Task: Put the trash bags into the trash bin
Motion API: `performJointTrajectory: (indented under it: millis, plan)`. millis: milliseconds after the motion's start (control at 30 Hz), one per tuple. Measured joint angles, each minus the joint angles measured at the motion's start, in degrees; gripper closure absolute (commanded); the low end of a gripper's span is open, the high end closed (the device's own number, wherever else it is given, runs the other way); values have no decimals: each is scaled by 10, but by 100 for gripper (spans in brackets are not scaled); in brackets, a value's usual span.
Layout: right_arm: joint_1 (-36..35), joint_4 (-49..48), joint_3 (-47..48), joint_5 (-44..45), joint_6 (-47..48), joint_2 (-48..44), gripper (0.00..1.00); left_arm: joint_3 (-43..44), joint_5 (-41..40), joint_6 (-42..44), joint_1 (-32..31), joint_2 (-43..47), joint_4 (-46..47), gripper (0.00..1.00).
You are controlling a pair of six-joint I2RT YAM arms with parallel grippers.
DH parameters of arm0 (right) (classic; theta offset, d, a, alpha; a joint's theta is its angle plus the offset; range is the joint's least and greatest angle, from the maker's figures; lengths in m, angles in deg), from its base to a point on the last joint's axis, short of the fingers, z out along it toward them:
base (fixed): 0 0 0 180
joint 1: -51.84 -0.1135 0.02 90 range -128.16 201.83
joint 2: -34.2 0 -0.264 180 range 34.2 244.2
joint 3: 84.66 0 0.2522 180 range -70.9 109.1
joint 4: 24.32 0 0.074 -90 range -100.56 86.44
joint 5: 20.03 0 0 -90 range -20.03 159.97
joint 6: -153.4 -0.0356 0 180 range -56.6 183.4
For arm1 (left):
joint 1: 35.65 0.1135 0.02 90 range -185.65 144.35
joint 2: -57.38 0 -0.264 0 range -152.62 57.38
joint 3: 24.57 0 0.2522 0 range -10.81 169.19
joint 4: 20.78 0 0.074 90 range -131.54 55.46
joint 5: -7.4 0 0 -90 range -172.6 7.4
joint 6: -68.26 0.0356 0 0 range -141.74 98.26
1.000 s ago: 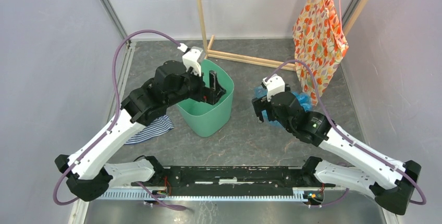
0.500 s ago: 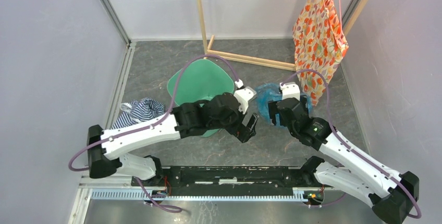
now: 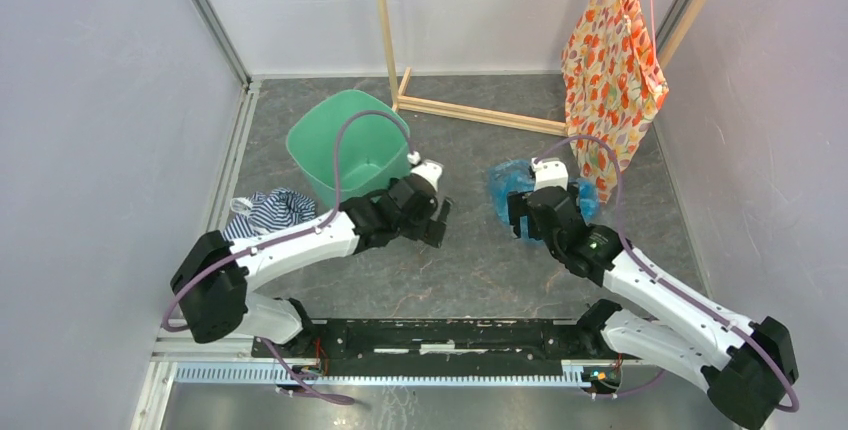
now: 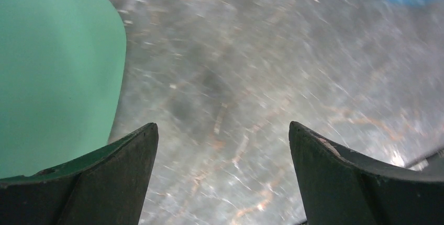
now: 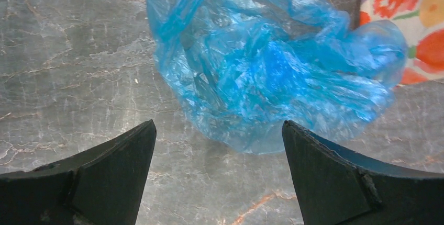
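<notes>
The trash bin [image 3: 350, 155], mint green, stands upright at the back left of the table, and its wall fills the left of the left wrist view [image 4: 52, 68]. The trash bag [image 3: 503, 186], crumpled light-blue plastic, lies on the table to the bin's right. My left gripper [image 3: 437, 222] hovers open over bare table just right of the bin, nothing between its fingertips [image 4: 222, 125]. My right gripper [image 3: 535, 212] is open and low over the near edge of the bag [image 5: 272, 63], which lies just ahead of its fingertips [image 5: 217, 123], apart from them.
A blue-and-white striped cloth [image 3: 270, 212] is bunched on the table left of the left arm. An orange floral fabric [image 3: 610, 80] hangs at the back right, close behind the bag. A wooden frame [image 3: 470, 110] stands behind the bin. Walls enclose both sides.
My left gripper came down beside the bin. The bin has shifted left and back. My right gripper moved slightly right and down over the bag.
</notes>
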Motion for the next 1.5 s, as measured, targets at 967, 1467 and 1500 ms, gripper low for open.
performJointTrajectory:
  millis: [967, 1467, 1500]
  plan:
    - [62, -304, -3, -126, 37, 295, 53, 72, 127, -21, 220, -18, 21, 0]
    - [-96, -265, 9, -199, 0, 231, 81, 11, 154, -70, 216, 110, -11, 7]
    - [-111, -257, 10, -205, -5, 216, 68, -3, 159, -75, 216, 113, -9, 7]
